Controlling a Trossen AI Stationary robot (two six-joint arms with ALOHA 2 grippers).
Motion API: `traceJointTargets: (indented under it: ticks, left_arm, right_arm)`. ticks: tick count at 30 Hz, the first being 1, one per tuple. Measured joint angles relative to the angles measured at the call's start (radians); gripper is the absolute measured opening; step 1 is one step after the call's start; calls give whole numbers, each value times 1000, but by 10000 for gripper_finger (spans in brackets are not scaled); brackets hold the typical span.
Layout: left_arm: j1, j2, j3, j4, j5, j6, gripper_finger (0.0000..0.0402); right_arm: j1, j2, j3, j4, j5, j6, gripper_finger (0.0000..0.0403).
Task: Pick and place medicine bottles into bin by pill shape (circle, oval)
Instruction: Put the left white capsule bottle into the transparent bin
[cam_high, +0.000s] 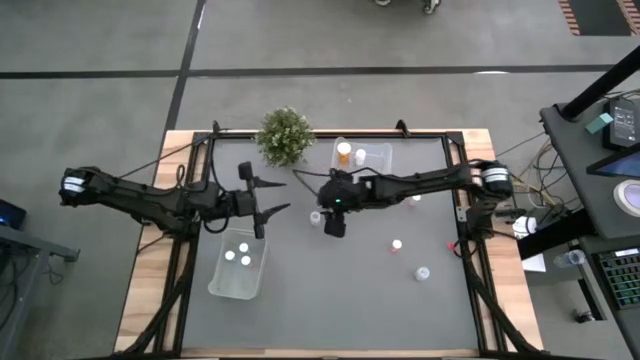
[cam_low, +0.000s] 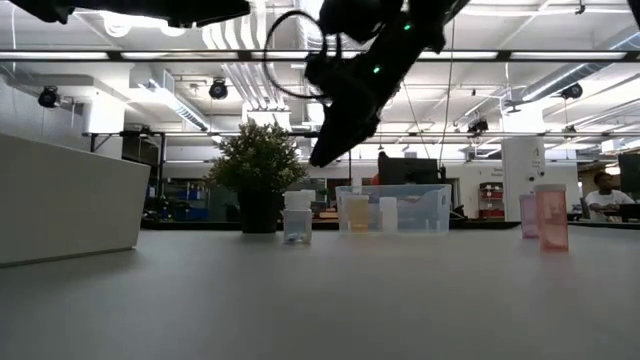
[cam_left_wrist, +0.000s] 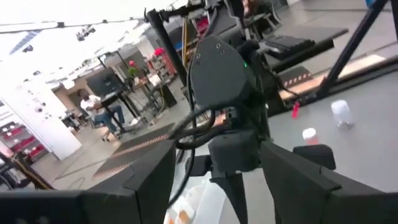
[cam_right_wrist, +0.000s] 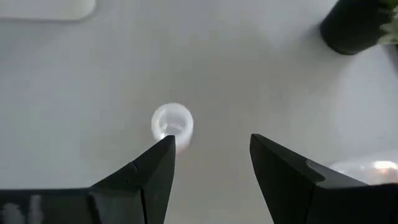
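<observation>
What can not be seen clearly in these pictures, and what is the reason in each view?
- Pill shapes: no view shows inside any bottle; the bottle under the right end effector shows only its cap.
- Bin contents: the high view gives three white dots, too small to tell more.
- Far bin contents: in the low view, hazy through its clear wall.
- Left end effector: the low view cuts it off at the top edge.

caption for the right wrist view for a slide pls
Right gripper, fingers open and empty, hovers above a white-capped medicine bottle standing on the grey table.
</observation>
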Motion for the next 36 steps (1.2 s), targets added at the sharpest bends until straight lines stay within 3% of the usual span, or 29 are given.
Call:
traceJointTargets:
  ticks: [7, 14, 27, 36]
  left_arm:
    - [-1, 4, 1, 7, 0, -4, 219]
    - [-1, 6, 1, 5, 0, -1, 219]
    - [-1, 6, 1, 6, 0, 1, 219]
    - [-1, 6, 1, 7, 0, 2, 219]
  right_arm:
    - [1, 109, 98, -54, -76, -48, 201]
    - [0, 143, 131, -52, -76, -50, 202]
    - [1, 144, 128, -40, -76, -46, 287]
    - [-3, 215, 132, -22, -76, -53, 278]
